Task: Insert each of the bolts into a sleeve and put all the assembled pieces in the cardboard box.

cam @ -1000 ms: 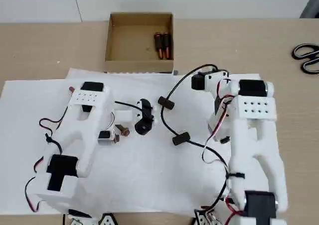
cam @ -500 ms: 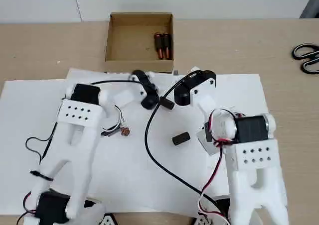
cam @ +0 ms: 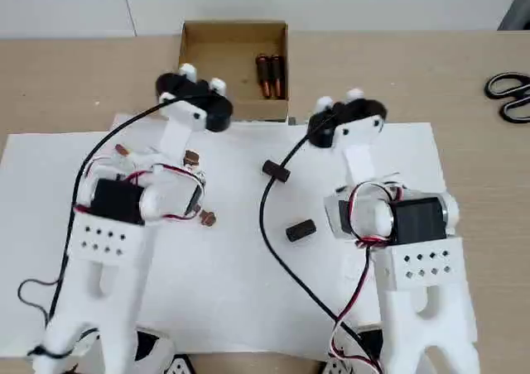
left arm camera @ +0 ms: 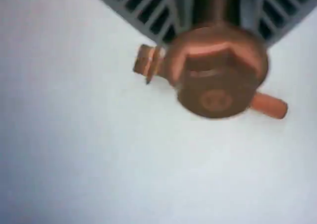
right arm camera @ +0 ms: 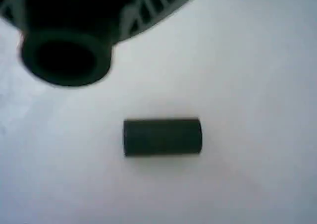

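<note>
Tan desk (cam: 66, 76) carries a white paper sheet (cam: 248, 308), and both arms work over it. At the sheet's 9 o'clock the left arm (cam: 108, 250) rises between 2 strays: one loose bolt (cam: 122, 151) toward 10 o'clock and a second loose bolt (cam: 207, 218) nearer the middle.

The left gripper (left arm camera: 213, 11) has its jaws clamped on the shank of the held bolt (left arm camera: 215, 75), hex head toward the camera. A further bolt (left arm camera: 146, 65) lies on the paper behind it.

At the desk's 12 o'clock sits the cardboard box (cam: 192, 68), with 2 assembled pieces (cam: 269, 76) lying at its 3 o'clock wall.

Near the sheet's centre 2 sleeves lie apart, a near sleeve (cam: 277, 171) and a far sleeve (cam: 301, 230).

The right gripper (right arm camera: 69, 30) has its jaws closed on the held sleeve (right arm camera: 64, 60), bore open to the camera, above a spare sleeve (right arm camera: 162, 137). That grip probably leaves the bore free to take the bolt.

The right arm (cam: 414, 258) stands at 4 o'clock, and scissors (cam: 509, 97) lie at 2 o'clock, well clear of the work.
</note>
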